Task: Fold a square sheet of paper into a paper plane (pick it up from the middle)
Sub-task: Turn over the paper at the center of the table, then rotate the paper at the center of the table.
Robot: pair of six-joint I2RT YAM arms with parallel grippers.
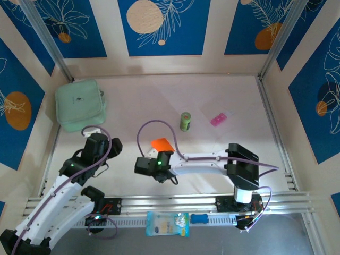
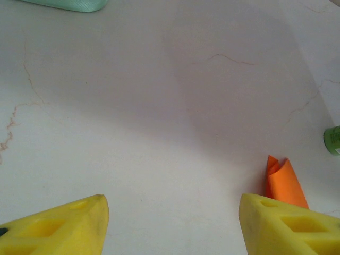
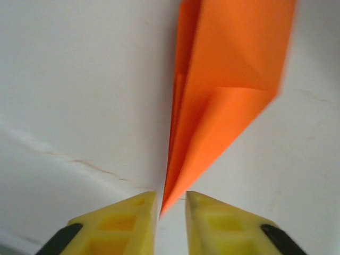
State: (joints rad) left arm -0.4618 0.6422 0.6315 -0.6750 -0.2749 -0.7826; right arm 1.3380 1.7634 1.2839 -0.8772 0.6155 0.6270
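Resting on the pale worktop (image 1: 138, 101), the orange paper plane (image 1: 162, 143) (image 3: 223, 95) (image 2: 284, 183) sits close to the green can (image 1: 185, 121), on the can's left and nearer the arm bases. Its pointed tip reaches the narrow gap between the right hand's (image 1: 162, 155) (image 3: 171, 212) 2 yellow fingers (image 3: 122, 223), which stand slightly parted, released rather than pinching. The left hand (image 1: 109, 144) (image 2: 172, 204), farther left of the can, is spread wide with nothing between its fingers.

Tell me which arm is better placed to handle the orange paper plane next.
Right, probably. The paper plane has its tip between the narrowly parted fingers of the right gripper. The left gripper hangs open over bare table, with the plane off to one side.
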